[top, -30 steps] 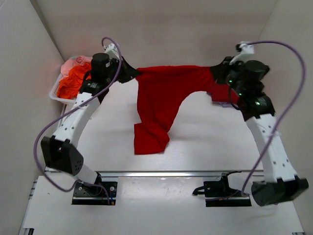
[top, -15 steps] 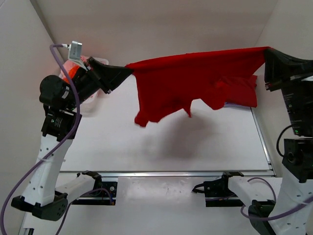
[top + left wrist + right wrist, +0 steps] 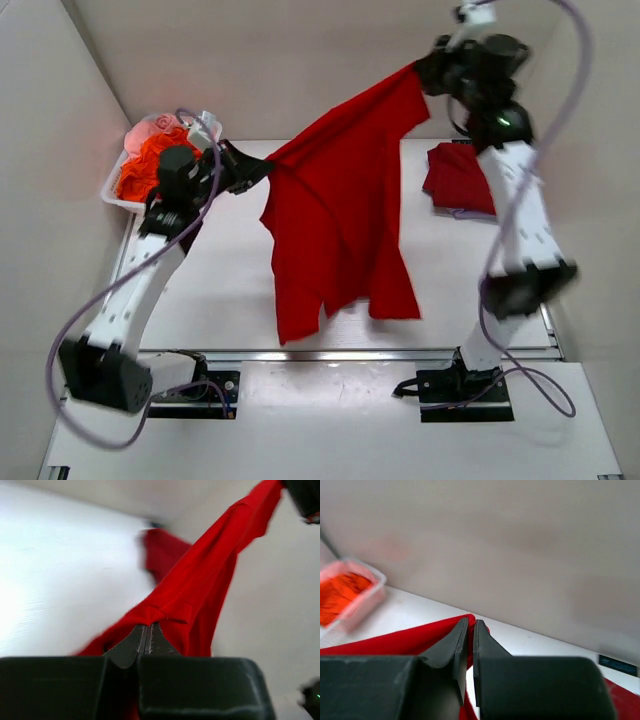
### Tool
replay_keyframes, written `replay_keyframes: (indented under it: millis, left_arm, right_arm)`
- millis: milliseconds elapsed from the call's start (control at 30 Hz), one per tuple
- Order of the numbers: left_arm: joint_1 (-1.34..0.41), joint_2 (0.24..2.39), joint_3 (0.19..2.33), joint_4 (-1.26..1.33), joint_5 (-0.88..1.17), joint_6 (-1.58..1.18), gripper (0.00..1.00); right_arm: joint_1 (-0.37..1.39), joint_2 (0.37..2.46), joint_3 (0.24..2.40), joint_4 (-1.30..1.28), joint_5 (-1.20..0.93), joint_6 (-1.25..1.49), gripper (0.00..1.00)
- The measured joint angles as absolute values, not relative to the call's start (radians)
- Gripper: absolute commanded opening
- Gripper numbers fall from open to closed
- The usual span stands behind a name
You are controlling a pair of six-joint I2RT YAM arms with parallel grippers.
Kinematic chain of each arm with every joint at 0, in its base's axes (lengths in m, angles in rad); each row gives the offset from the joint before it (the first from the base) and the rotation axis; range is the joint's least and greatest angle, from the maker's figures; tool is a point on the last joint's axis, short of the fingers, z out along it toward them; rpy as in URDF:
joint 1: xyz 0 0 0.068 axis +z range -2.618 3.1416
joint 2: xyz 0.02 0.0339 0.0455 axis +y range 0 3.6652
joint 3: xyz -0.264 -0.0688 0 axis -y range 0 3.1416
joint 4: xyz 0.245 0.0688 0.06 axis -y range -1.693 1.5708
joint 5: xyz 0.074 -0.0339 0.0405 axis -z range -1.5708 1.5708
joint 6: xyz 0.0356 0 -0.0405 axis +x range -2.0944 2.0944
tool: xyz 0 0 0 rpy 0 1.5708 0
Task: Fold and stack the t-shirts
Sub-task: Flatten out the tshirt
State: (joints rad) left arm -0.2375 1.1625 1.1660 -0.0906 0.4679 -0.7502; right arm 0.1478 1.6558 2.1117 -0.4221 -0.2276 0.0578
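Observation:
A deep-red t-shirt [image 3: 340,220] hangs in the air, stretched between both grippers. My left gripper [image 3: 262,166] is shut on one corner of it at mid left; in the left wrist view [image 3: 148,625] the cloth [image 3: 200,600] bunches at the closed tips. My right gripper [image 3: 425,72] is raised high at the back right and shut on the other corner [image 3: 470,621]. The shirt's lower edge hangs close to the table near the front. A second red t-shirt [image 3: 458,178] lies folded on the table at the right.
A white lattice basket [image 3: 122,190] with orange-red cloth [image 3: 150,165] stands at the back left, also in the right wrist view [image 3: 350,592]. Side walls stand close on both sides. A metal rail [image 3: 350,354] runs along the table's front edge.
The right arm has swung up and inward, lifting its corner high. The left gripper has stayed at about the same height. The shirt now hangs down long instead of stretched level.

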Motion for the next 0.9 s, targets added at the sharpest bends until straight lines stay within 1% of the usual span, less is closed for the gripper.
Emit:
replay_keyframes:
  millis: [33,67,100,133,167,200,233,267,333,400,467,500,533,567,667,733,833,900]
  left_arm:
    - [-0.219,1.238,1.169,-0.094,0.436,-0.733,0.0]
    - [-0.2,1.328,1.182,-0.1,0.401,-0.712,0.11]
    - [-0.19,1.384,1.195,-0.101,0.382,-0.701,0.23]
    - [-0.171,1.481,1.227,-0.123,0.363,-0.676,0.42]
    - [-0.15,1.57,1.255,-0.139,0.345,-0.655,0.55]
    - [-0.13,1.635,1.269,-0.15,0.334,-0.634,0.6]
    - [-0.11,1.683,1.269,-0.164,0.324,-0.622,0.67]
    - [-0.091,1.716,1.255,-0.183,0.311,-0.609,0.69]
    - [-0.063,1.72,1.207,-0.215,0.288,-0.593,0.69]
    - [-0.06,1.676,1.142,-0.221,0.276,-0.571,0.68]
    - [-0.082,1.61,1.075,-0.223,0.274,-0.553,0.68]
    - [-0.097,1.575,1.039,-0.217,0.274,-0.544,0.69]
    - [-0.121,1.527,0.985,-0.21,0.274,-0.534,0.69]
    - [-0.14,1.489,0.94,-0.218,0.276,-0.526,0.68]
    - [-0.18,1.431,0.829,-0.22,0.285,-0.494,0.69]
    - [-0.182,1.417,0.757,-0.244,0.285,-0.471,0.7]
    - [-0.167,1.408,0.676,-0.277,0.282,-0.445,0.7]
    - [-0.16,1.39,0.63,-0.295,0.274,-0.431,0.71]
  right_arm:
    - [0.159,1.78,2.183,-0.408,-0.224,0.055,0.07]
    - [0.166,1.888,2.226,-0.379,-0.217,0.055,0.36]
    - [0.172,1.971,2.228,-0.349,-0.201,0.058,0.66]
    - [0.176,2.048,2.228,-0.35,-0.166,0.057,0.74]
    - [0.175,2.129,2.229,-0.356,-0.119,0.056,0.81]
    - [0.171,2.178,2.229,-0.366,-0.086,0.052,0.85]
    - [0.166,2.218,2.226,-0.383,-0.055,0.047,0.86]
    - [0.16,2.246,2.217,-0.404,-0.028,0.043,0.86]
    - [0.151,2.252,2.164,-0.451,0.016,0.038,0.83]
    - [0.142,2.207,2.088,-0.46,0.038,0.033,0.8]
    - [0.14,2.094,1.932,-0.459,0.04,0.03,0.73]
    - [0.143,2.04,1.859,-0.448,0.041,0.031,0.65]
    - [0.154,1.942,1.729,-0.426,0.039,0.03,0.61]
    - [0.168,1.87,1.646,-0.429,0.038,0.027,0.57]
    - [0.241,1.67,1.408,-0.395,0.024,0.038,0.59]
    - [0.306,1.571,1.278,-0.388,0.004,0.056,0.68]
    - [0.382,1.497,1.115,-0.37,-0.028,0.089,0.76]
    - [0.386,1.483,1.007,-0.362,-0.062,0.126,0.78]
